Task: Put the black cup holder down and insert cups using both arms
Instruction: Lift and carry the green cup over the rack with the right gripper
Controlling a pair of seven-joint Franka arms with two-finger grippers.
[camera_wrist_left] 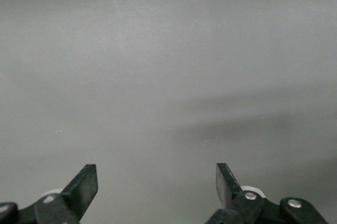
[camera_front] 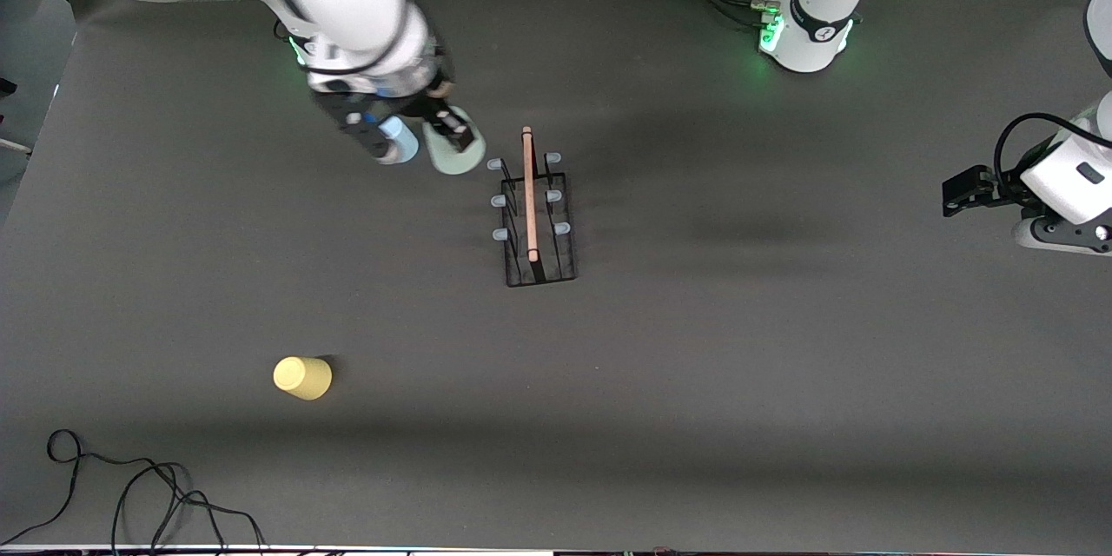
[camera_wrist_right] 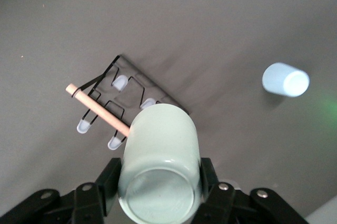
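The right end effector (camera_wrist_right: 160, 182) grips the pale green cup (camera_front: 454, 151) mouth-down, in the air just beside the pegs of the black cup holder (camera_front: 537, 217) at its end farthest from the front camera. The light blue cup (camera_wrist_right: 285, 80) stands beside it. The yellow cup (camera_front: 302, 378) lies well apart, nearer the camera. The holder stands upright mid-surface (camera_front: 782, 365), rod handle (camera_front: 529, 191) on top, pegs empty. The left end effector (camera_wrist_left: 157, 184) waits open over bare surface.

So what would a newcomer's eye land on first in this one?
Probably the right tool, shut on the pale green cup and carrying it in the air beside the black cup rack at mid-table, whose pegs are all bare. Next, the yellow cup alone on the table, nearer the front camera. The left tool waits open at its own end.
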